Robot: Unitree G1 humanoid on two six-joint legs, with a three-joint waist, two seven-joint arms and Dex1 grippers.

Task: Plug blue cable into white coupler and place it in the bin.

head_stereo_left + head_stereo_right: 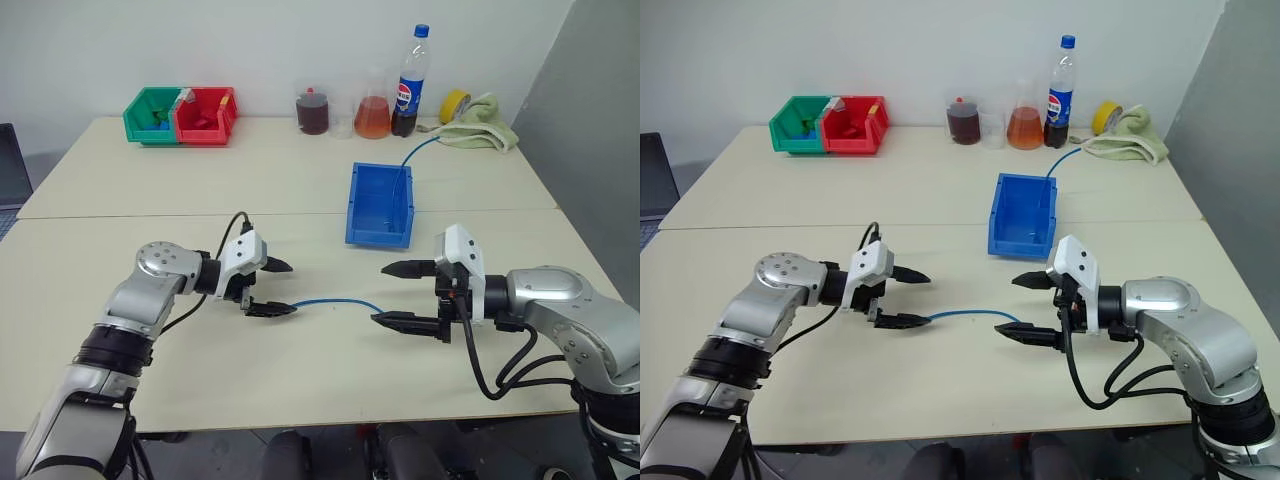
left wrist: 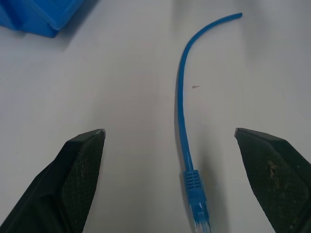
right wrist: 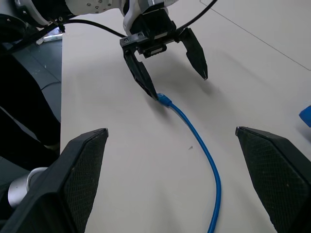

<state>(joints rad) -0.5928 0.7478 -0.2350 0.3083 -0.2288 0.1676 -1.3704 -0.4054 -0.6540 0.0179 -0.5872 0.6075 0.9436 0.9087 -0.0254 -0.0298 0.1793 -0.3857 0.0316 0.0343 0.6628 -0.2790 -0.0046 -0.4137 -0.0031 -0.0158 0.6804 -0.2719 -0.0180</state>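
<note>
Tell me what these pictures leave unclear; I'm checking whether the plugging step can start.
- White coupler: cannot be picked out on the table in any view.
- Blue cable: whether the left gripper touches its plug; head views too small.
- Bin: contents partly hidden by its near wall.

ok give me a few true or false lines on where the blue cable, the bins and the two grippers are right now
1. The blue cable on the table lies between the two grippers. True.
2. The left gripper is clamped shut on the cable's plug. False: its jaws stand open, with the plug lying on the table between them, near one finger.
3. The right gripper is open and holds nothing. True.
4. The blue bin stands at the table's far left corner. False: the green bin and red bin stand there; the blue bin is beyond the right gripper.
5. A cola bottle stands at the back of the table. True.
</note>
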